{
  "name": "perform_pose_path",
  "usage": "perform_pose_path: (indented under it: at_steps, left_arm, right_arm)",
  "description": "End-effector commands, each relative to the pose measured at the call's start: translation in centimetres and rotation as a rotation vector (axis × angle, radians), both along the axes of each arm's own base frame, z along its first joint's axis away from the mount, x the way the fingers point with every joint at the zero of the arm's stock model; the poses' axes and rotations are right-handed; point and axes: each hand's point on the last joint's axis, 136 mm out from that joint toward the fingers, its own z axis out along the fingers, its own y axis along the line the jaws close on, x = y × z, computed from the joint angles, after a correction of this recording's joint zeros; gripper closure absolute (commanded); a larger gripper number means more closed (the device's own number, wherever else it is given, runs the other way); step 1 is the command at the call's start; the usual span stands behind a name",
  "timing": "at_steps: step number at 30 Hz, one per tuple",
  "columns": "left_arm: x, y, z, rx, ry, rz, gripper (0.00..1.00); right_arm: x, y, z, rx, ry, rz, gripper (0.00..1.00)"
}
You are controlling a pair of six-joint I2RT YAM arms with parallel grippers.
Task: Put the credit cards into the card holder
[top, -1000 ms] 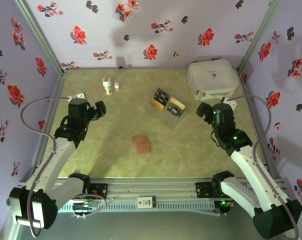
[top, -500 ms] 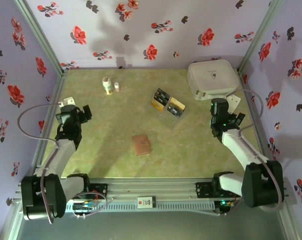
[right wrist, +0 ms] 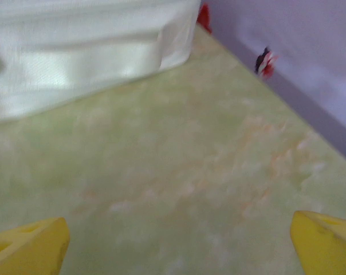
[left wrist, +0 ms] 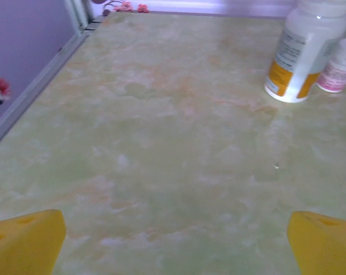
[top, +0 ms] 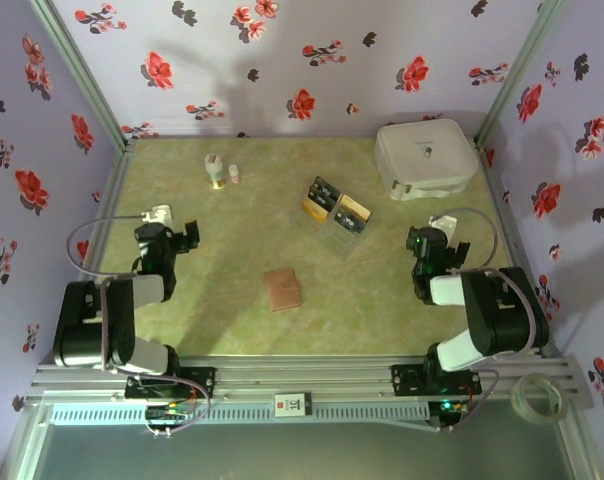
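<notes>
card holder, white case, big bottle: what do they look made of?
Card holder: matte reddish-brown, probably leather or faux leather. White case: likely textile-covered shell, fine weave and soft sheen. Big bottle: seemingly plastic, glossy white with a highlight.

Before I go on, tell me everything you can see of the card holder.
The card holder is a small, flat, reddish-brown rectangle, leather-like in look, apparently folded shut. It lies flat, slightly askew, near the middle of the green marbled table, apart from the clear tray behind it. Nothing but the table touches it.
</notes>
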Motion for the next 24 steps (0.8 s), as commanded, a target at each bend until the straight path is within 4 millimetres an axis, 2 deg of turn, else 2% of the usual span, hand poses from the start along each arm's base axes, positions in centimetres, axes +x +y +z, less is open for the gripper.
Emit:
perform_pose_path:
  at_steps: [1,2,3,5,7,10,24]
  left_arm:
    - [1.0,-1.4,0.5,0.021,-0.057,-0.103,0.00]
    - [1.3,-1.7,0.5,0.024,-0.052,-0.118,0.00]
    - [1.3,-1.6,0.4,0.017,-0.044,-0.114,0.00]
    - [1.5,-1.3,0.4,0.008,-0.041,-0.105,0.00]
    - [1.6,-1.0,0.4,0.001,-0.036,-0.095,0.00]
    - [1.6,-1.1,0.4,-0.001,-0.034,-0.096,0.00]
    - [1.4,-1.1,0.5,0.055,-0.045,-0.058,0.00]
  right_arm:
    - [2.4,1.3,3.3,0.062,-0.164,0.109,0.01]
    - [2.8,1.5,2.6,0.060,-0.177,0.134,0.01]
    - [3.2,1.5,2.9,0.052,-0.209,0.139,0.01]
    - [3.6,1.7,2.1,0.098,-0.100,0.151,0.01]
    - [4.3,1.2,1.9,0.154,-0.130,0.177,0.01]
    - [4.3,1.2,1.6,0.162,-0.092,0.176,0.01]
    - [3.9,2.0,2.0,0.125,-0.114,0.200,0.01]
